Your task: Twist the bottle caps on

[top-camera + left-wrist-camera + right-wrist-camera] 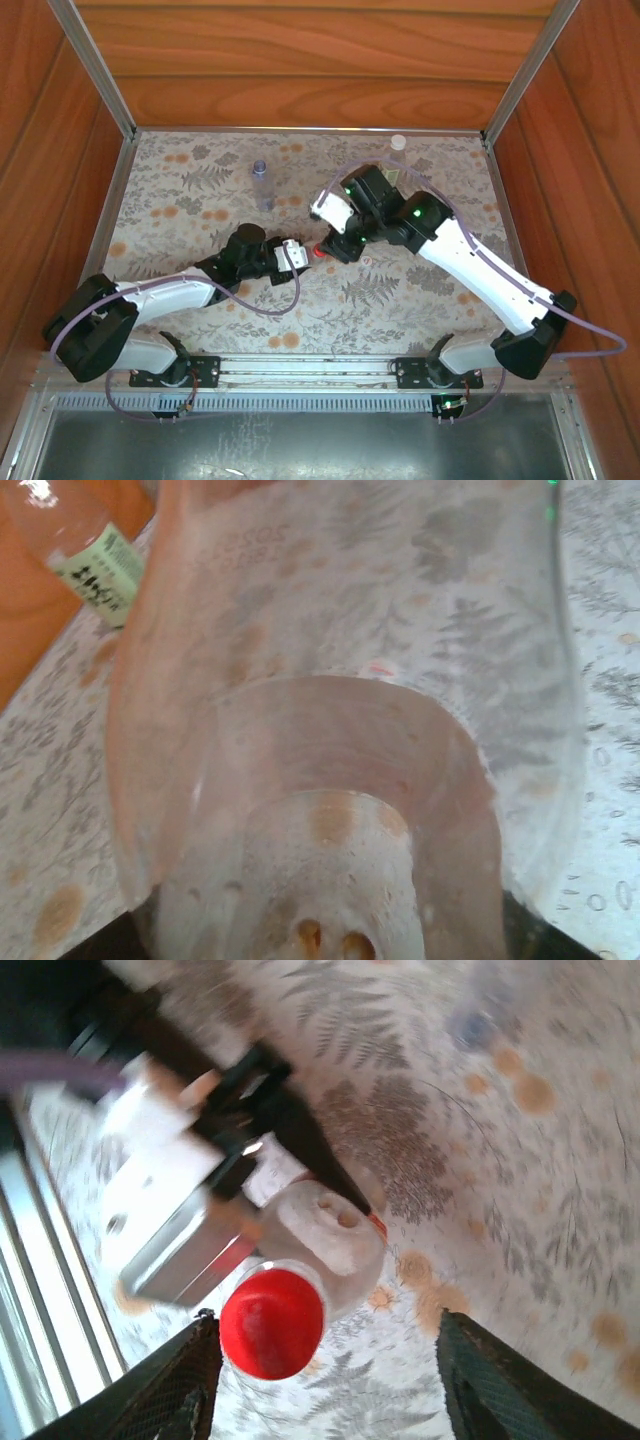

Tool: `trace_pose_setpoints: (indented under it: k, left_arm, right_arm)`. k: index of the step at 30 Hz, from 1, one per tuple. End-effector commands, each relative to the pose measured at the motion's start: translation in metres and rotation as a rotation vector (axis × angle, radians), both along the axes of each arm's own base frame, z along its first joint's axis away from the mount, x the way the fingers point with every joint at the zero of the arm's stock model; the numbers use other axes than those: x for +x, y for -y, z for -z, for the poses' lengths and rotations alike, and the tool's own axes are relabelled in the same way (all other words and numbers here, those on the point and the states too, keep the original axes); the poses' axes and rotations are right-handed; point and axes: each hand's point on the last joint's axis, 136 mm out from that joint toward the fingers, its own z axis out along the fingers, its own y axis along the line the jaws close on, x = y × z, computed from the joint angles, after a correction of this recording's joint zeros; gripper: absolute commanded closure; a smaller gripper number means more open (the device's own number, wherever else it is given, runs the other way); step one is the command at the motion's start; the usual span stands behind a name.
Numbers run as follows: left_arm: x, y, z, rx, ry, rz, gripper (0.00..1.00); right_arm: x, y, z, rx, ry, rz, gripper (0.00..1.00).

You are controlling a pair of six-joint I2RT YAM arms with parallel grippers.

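Cap-tightening above the matte, fern-printed table cloth [190,215].
Left gripper [293,256] clenched on the clear bottle [340,680], thin glossy plastic, near mid-table; right gripper [328,1325] spread wide, fingers [180,1385] flanking the red cap [272,1322] and clear of it (seemingly seated on the neck; tightness impossible to judge). Best closed squarely on the small round rim, firmly enough against slip on smooth plastic, then turned about the neck's axis with no sideways push.

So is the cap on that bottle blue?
No, the cap on the bottle is red, sitting between the right gripper's spread fingers.
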Motion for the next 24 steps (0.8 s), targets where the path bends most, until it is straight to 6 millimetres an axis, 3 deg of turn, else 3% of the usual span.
trace_pose_setpoints:
  k: [1, 6, 24]
  left_arm:
    - [-0.030, -0.009, 0.042, 0.079, -0.168, 0.084, 0.52]
    - [-0.029, -0.009, 0.044, 0.089, -0.174, 0.084, 0.52]
    - [-0.028, -0.011, 0.043, 0.091, -0.182, 0.082, 0.52]
  right_arm:
    - [-0.029, -0.004, 0.008, -0.038, 0.157, -0.438, 0.39]
    - [-0.040, -0.005, 0.009, -0.053, 0.141, -0.554, 0.45]
    - [-0.027, -0.011, 0.023, -0.109, 0.101, -0.526, 0.82]
